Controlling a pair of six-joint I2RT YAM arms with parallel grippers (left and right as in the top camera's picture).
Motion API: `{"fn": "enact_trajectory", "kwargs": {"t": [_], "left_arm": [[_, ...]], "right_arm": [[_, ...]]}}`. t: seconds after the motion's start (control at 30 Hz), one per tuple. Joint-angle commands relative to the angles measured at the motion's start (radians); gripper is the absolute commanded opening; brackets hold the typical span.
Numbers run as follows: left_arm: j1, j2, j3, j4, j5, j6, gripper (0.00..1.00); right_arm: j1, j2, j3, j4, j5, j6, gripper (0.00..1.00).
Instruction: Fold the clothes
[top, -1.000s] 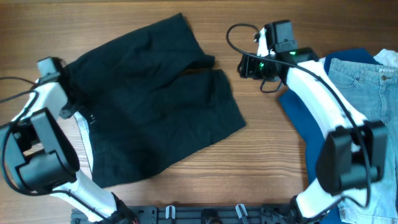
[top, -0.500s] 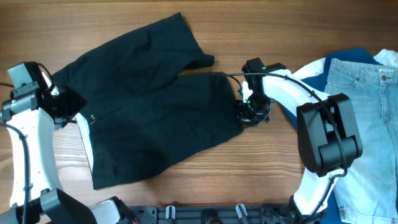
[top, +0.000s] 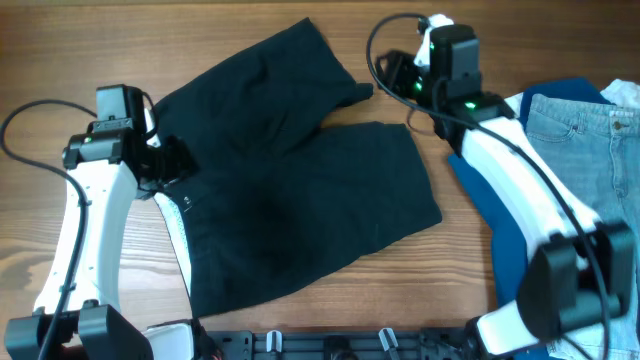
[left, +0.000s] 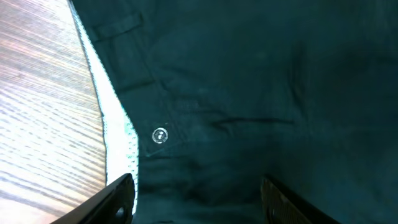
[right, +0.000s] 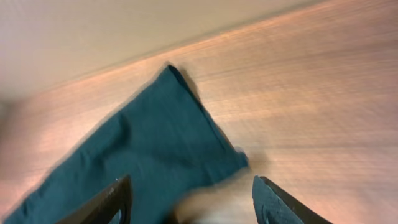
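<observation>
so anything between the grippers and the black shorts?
Nothing visible. The left gripper hangs open right over the waistband of the shorts; the right gripper, open, faces one leg hem across bare table.

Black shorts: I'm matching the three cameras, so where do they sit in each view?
Overhead: black shorts spread flat, centre-left of the wooden table.
Left wrist: fill most of the frame; waist's white lining at left.
Right wrist: one leg corner, lower left.
Shared landmark: the table's wood grain, in all three.
</observation>
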Motion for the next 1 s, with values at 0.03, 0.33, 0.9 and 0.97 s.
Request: {"fn": "enact_trajectory", "kwargs": {"t": [0.03,0.33,0.9,0.97], "left_arm": [[-0.061,0.045,-0.003,0.007,-0.013,0.009,0.66],[-0.122,0.088,-0.003,0.024,-0.017,0.009,0.68],[-0.176,0.465,-0.003,0.221,0.15,0.116,0.64],[-0.221,0.486,-0.003,0.212,0.153,0.117,0.51]], "right_arm": [[-0.018,0.299,-0.004,0.256,-0.234,0.255,0.64],[-0.087,0.485,0.071,0.498,-0.571,0.336,0.04],[-0.249,0.254,0.07,-0.524,-0.201,-0.317,0.48],[-0.249,0.254,0.07,-0.525,-0.201,-0.317,0.48]]}}
